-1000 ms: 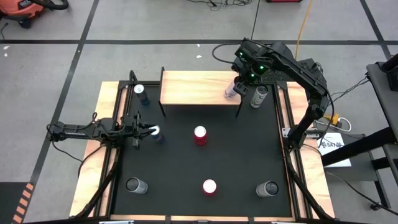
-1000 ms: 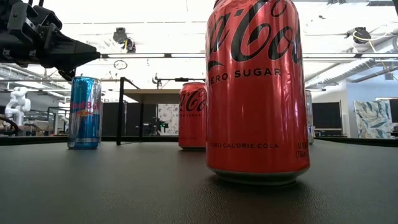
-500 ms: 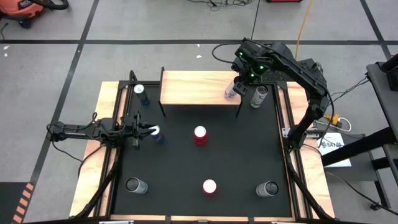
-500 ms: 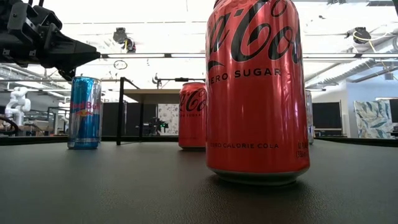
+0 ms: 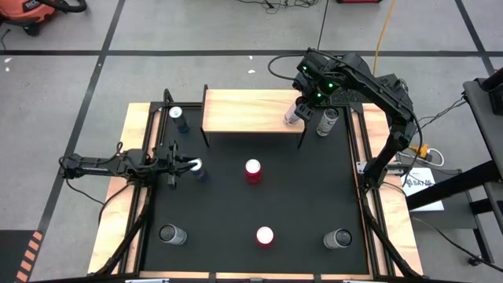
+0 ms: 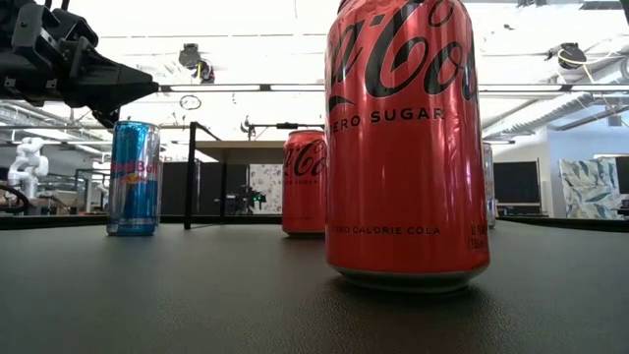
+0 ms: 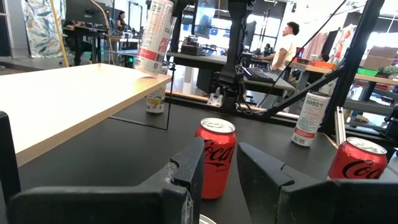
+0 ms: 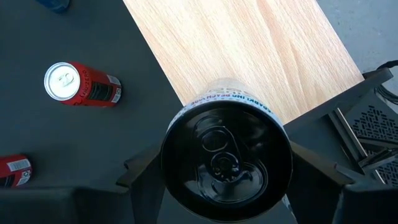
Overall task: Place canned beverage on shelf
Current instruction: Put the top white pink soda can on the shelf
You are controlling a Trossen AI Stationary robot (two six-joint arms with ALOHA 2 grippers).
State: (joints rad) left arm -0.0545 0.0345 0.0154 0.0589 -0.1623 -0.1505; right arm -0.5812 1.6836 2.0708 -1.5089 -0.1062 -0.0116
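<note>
Your bench [image 5: 236, 220] carries a black mat with the shelf [image 5: 247, 110] standing at its far edge, a light-wood board on thin black legs. The right arm reaches over the shelf's right end, and the right gripper [image 5: 302, 106] has its jaws clamped on a white can [image 5: 292, 115], one finger on each side of the body as the right wrist view shows. That can sits tilted at the very corner of the board; from the left wrist view its base looks to touch the wood near the edge, though you cannot be sure from these angles whether it rests there or hangs just above. Here lies your main risk: if you let go while the can leans, or with part of its base past the edge, it will likely tip off toward the grey can [image 5: 327, 121] standing on the mat just beside that corner. Square it upright and bring it further in over the board before you release. The left gripper [image 5: 182, 164] waits well above the left side of the mat, its jaws a little apart and holding nothing, with a blue can [image 5: 196, 167] just below them. Two red cans [image 5: 253, 170] and other cans stand well apart on the mat, out of the way.
</note>
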